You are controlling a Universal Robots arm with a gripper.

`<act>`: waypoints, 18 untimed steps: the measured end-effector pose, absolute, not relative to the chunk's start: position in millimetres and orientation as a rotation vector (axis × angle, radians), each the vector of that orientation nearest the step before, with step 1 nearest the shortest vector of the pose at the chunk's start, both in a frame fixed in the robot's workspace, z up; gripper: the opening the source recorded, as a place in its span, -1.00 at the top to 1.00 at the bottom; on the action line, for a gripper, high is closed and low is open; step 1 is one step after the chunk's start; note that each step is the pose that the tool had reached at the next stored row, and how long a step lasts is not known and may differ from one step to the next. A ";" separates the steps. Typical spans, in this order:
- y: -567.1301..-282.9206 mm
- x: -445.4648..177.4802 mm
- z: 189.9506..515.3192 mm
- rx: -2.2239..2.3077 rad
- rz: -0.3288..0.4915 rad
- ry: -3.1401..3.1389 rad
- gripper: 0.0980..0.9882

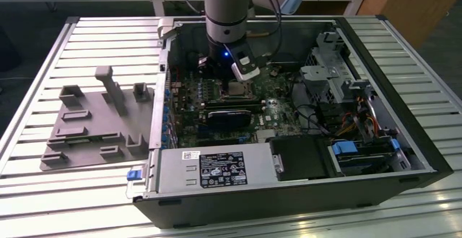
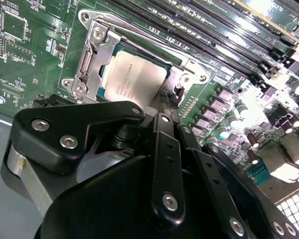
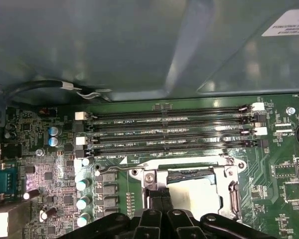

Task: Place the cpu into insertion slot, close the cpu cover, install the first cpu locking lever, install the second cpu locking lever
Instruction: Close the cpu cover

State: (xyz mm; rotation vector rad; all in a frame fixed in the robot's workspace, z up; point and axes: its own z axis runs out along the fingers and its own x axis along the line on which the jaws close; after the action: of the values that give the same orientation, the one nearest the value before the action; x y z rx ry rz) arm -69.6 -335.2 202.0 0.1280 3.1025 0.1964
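Black pincer clenched, its fingers drawn together with nothing visible between them. In both wrist views the tips are down at the edge of the CPU socket, just beside the chip's corner; whether they touch the frame cannot be told.

The cpu, pale metal face up, lies flat in the insertion slot. The cpu cover lies down around it, the chip showing through its square window. A wire locking lever runs along the socket's side nearest the memory slots; whether it is hooked home cannot be told.

By the look of it the work is at the cover-and-lever stage, the chip already seated. Doing it well would mean bearing on the frame or the lever alone, never on the chip's face. The push should be straight and steady, with the tips kept off the row of capacitors near the socket.

Beyond lie the four long memory slots on the green motherboard, then the grey case wall.

In the exterior view the arm reaches down into the open computer case, which lies on its side on a slatted tabletop — a grey moulded fixture tray sits just beside it on the exterior view's left.
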 end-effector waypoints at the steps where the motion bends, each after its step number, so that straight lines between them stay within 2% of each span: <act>1: -335.4 -69.6 201.5 0.128 0.199 3.102 0.98; 18: -336.7 -70.4 198.3 0.129 0.237 3.100 0.98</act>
State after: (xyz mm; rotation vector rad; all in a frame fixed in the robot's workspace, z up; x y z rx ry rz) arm -70.4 -336.7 198.3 0.1288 3.1002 0.2372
